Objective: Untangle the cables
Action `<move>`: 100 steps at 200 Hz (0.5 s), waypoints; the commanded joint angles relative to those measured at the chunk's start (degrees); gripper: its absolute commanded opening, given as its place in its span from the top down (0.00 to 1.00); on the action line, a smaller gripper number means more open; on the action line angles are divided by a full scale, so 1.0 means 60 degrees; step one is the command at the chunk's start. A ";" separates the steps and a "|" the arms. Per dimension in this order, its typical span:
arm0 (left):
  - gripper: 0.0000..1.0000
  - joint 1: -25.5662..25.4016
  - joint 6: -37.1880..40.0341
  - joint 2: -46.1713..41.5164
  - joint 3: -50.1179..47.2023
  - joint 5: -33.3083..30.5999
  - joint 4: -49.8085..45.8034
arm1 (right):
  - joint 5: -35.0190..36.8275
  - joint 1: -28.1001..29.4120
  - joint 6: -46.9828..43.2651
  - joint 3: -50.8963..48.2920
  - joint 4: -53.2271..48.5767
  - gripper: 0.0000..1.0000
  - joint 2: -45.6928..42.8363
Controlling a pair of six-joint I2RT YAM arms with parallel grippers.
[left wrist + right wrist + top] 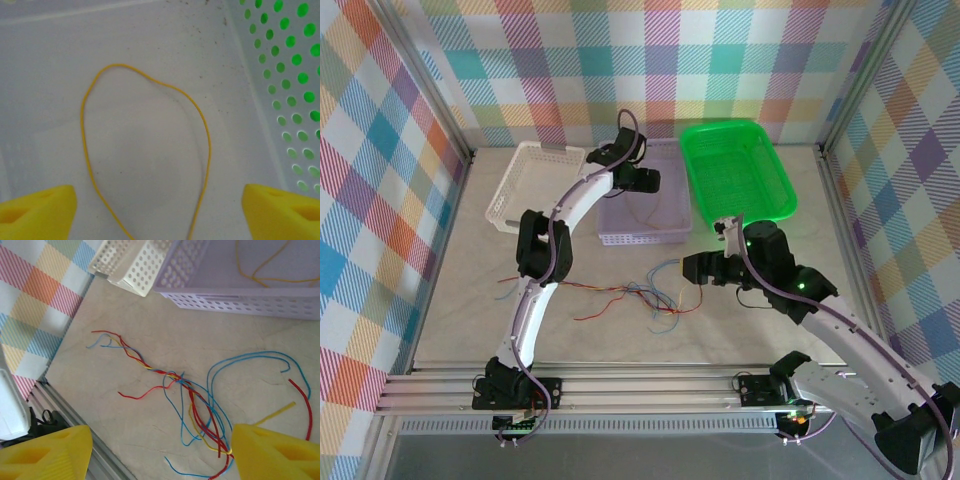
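Over to the left claw (160, 212) first: spread wide, gripping nothing, hanging above the pale purple basket (645, 238). Down on that basket's floor, one yellow cable (117, 65) lying in an open loop, passing between the yellow fingertips (35, 210) and touching neither. Now to the right claw (160, 455): open as well, empty, poised high over the surface (470, 320). Right beneath it, the rest of the cables (195, 400), red, blue and yellow strands twisted together in one long knot on the bare surface, loose ends fanning out near the purple basket's front wall. Flanking that basket, a white basket (535, 185) just beside its left side and a green basket (740, 170) just beside its right, both at the back of the surface.
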 commanded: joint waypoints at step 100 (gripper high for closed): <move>0.00 -0.0238 -0.2957 -0.6893 -0.6119 0.0273 0.0946 | 0.1090 0.1430 0.0700 -0.1754 0.0512 0.27 0.1119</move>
